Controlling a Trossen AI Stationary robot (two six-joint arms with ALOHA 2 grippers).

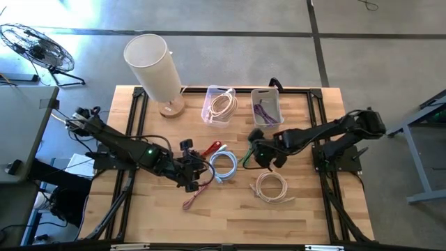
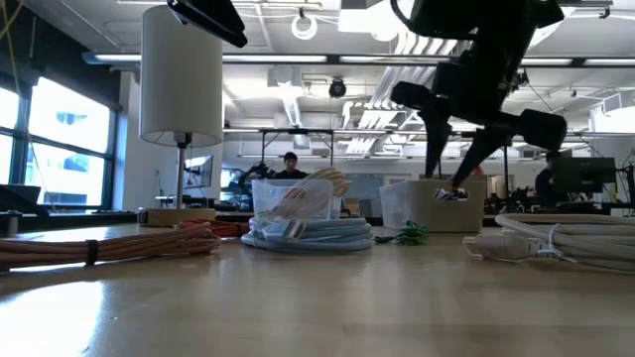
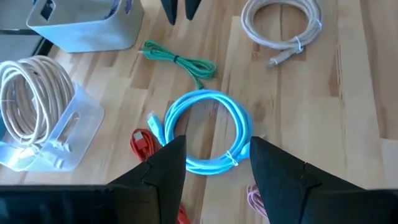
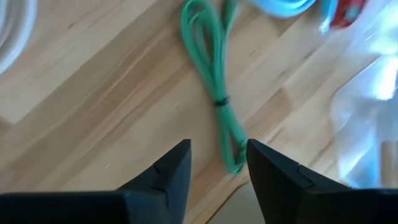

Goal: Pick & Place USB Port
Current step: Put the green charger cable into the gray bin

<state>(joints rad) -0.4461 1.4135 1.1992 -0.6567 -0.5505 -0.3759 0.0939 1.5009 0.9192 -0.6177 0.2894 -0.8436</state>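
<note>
Right gripper [image 4: 217, 163] spread, hovering over my green cable [image 4: 219, 99] mid-bench; left gripper [image 3: 217, 163] spread above the blue coil [image 3: 208, 132].

A thin green cable bundle [image 4: 219, 99], folded and cinched by a dark tie, lies flat on the wooden table [image 4: 93, 112] beside the coiled light-blue cable [image 3: 208, 132].
</note>
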